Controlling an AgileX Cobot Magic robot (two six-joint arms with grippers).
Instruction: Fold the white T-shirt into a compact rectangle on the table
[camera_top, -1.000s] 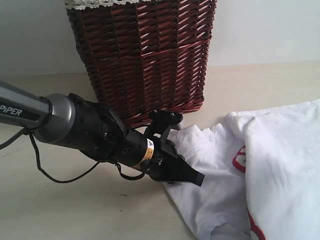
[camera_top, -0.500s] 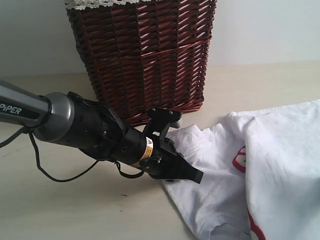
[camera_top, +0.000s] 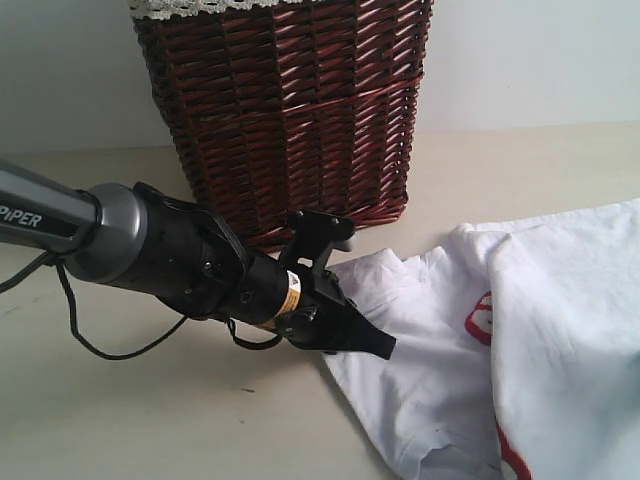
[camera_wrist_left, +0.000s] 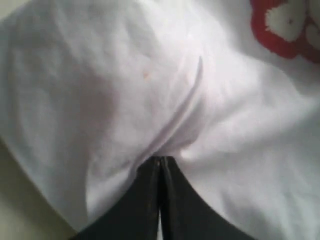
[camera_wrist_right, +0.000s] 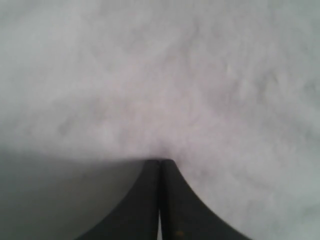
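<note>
The step in hand looks like a side fold. One panel of the white T-shirt (camera_top: 560, 330) lies doubled over the rest, and its edge cuts across the red print (camera_top: 481, 322). The shirt lies flat on the desk (camera_top: 140, 420), in front of the wicker basket (camera_top: 290, 110), with one corner near the basket's foot.

The left gripper (camera_top: 372, 343) sits low at that corner. Its jaws are pressed together by a crease in the cloth, with nothing between them. The right gripper (camera_wrist_right: 160, 167) has its jaws pressed together over white cloth, but the view is too blurred to tell whether they hold any.

The next move calls for drawing the empty left gripper back, leaving the cloth where it lies. The shirt's long axis seems to run obliquely away from the basket. Much of the shirt is out of view, so which end points that way is unclear.
</note>
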